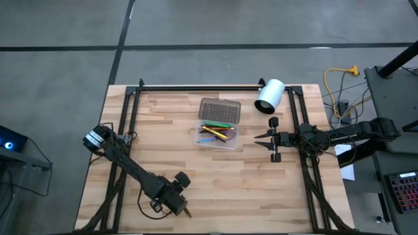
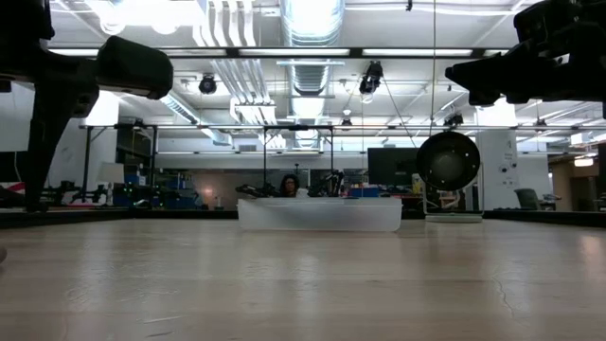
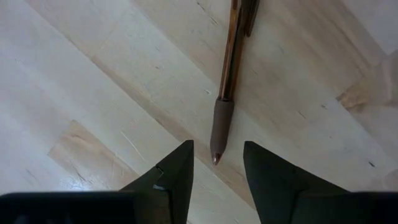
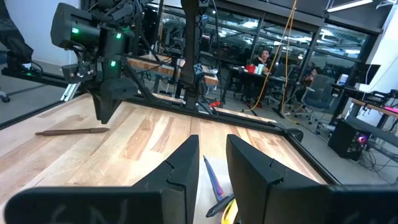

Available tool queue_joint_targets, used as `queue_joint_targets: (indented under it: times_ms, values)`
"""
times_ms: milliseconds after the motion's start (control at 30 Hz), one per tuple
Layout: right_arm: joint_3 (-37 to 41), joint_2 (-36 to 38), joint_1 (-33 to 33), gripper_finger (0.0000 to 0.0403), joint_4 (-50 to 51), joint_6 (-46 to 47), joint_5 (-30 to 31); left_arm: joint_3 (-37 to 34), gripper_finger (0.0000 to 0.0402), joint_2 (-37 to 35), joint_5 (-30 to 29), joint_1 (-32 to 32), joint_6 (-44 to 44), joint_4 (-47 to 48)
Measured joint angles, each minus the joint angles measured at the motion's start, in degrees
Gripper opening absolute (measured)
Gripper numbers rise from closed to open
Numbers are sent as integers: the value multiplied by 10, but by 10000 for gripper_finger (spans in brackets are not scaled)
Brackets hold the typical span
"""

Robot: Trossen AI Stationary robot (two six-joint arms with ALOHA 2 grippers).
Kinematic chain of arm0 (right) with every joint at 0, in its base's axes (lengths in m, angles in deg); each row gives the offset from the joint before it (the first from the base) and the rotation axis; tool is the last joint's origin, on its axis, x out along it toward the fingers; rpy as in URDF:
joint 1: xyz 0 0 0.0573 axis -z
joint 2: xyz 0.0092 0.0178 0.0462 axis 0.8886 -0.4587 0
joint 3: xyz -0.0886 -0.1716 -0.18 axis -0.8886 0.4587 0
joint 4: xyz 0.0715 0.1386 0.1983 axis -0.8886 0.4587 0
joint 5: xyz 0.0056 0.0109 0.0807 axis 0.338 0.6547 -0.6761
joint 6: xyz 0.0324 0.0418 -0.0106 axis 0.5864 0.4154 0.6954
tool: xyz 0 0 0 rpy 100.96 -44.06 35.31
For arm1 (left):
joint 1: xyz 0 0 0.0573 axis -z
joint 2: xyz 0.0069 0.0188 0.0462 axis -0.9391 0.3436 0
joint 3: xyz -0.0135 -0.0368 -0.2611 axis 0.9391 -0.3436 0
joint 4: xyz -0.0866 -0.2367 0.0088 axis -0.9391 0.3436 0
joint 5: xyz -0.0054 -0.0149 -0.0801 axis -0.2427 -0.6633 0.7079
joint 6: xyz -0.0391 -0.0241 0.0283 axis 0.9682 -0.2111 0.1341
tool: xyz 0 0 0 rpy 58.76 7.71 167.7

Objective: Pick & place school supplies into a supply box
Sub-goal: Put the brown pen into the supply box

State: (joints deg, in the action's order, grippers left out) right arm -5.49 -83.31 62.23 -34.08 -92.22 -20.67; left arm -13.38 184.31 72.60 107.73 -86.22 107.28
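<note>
Dark brown and slender, the last loose pen (image 3: 227,93) lies flat on the wooden bench (image 1: 215,189), well apart from the supply box (image 1: 218,124) and toward the front bench edge. The supply box sits open near the middle of the bench, its grey lid (image 1: 220,111) folded back on the far side, with green, yellow, orange and blue pencils (image 1: 215,132) already lying inside. A white cylinder (image 1: 269,96) lies just beyond the box, toward the right arm's side.

The left end effector (image 3: 217,163) hangs directly above the brown pen, fingers spread, one on each side of the pen's rubber-grip end with its tip just between them; it holds nothing. The right end effector (image 1: 273,138) waits just beside the supply box, on its right-arm side, fingers (image 4: 180,168) parted a little and pinching nothing.

The step in hand appears to be the pick of this pen. The approach looks sound in one respect: the fingers straddle the shaft crosswise, so closing would meet its narrow width. The hold sits at the very tip, however; shifting along the shaft toward its middle before descending would likely reduce tilting once lifted. Descent should end with the fingertips almost touching the wood, since so thin a thing slips easily. For placing, aligning the pen with the box's long side seems advisable.
</note>
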Motion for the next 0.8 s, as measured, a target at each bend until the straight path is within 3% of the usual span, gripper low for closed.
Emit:
queue_joint_targets:
  times_ms: [800]
  values:
    - [0,0,0,73,0,1,0,0,125,41,-12,-12,-15,-20]
